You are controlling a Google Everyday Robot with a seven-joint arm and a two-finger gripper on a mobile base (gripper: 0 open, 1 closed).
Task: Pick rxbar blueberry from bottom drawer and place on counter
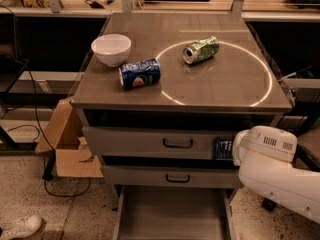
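gripper (230, 150): right of frame, below mid-height, at left tip of arm; mostly hidden behind the white wrist housing. Grip state: can't tell.
rxbar blueberry (222, 149): small dark-blue item w/ pale lettering, right against the gripper end. Sits in front of right end of top drawer face, off the floor, below counter edge. Can't tell if clamped or only touching.
arm (275, 171): white, bulky, comes in from lower-right corner, runs up-left to the cabinet front; vent slits on wrist housing.
top drawer (145, 143): shut, black handle at centre.
middle drawer (145, 176): shut, black handle; right end covered by arm.
bottom drawer (170, 215): pulled out toward bottom edge of frame, centre-low. Plain grey inside showing; front part cut off by frame.
counter (225, 91): glossy grey-brown top, upper-centre; thin white circle on right half.
green can (200, 49): on its side, inside circle, near its upper arc.
Pepsi can (139, 74): blue, on its side, at circle's left edge, just left of the line.
bowl (111, 49): white, upright, upper-left part of counter, near Pepsi can but apart.
cardboard box (70, 146): on floor, left of cabinet, flap up.
shoe (20, 227): white, lower-left corner, on speckled floor.
cables (37, 129): black, left side, trailing down to floor by box.
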